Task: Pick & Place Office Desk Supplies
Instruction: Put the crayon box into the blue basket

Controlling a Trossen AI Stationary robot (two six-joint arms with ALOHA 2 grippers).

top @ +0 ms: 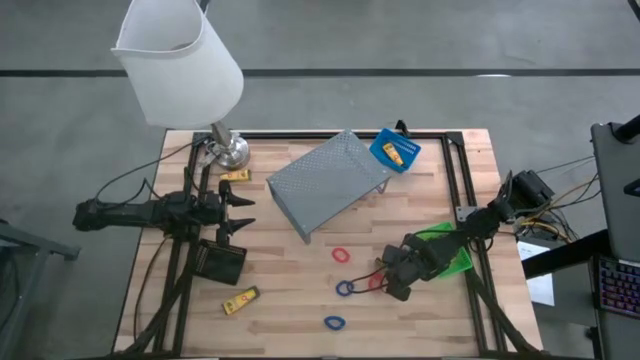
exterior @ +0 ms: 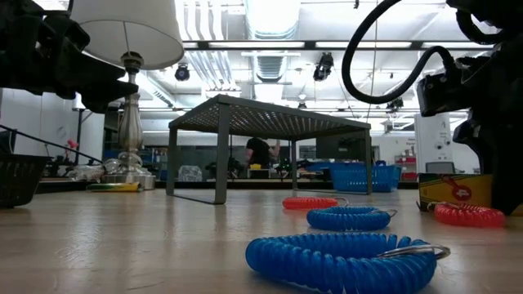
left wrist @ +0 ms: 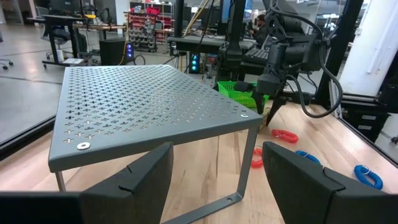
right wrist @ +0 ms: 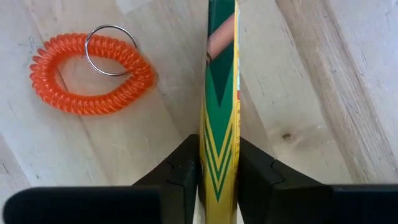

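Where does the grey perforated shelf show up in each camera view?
High view: grey perforated shelf at table centre, toward the back.
Low view: centre, mid-distance.
Left wrist view: fills the foreground.
Right wrist view: not in it.
Shared landmark: the lamp, beside it in high and low views.

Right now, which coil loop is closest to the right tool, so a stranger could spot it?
Start at the grey perforated shelf mid-table, then go toward the right tool near the green bin. Beside it lies a red coil loop; the blue loops lie farther from that tool.
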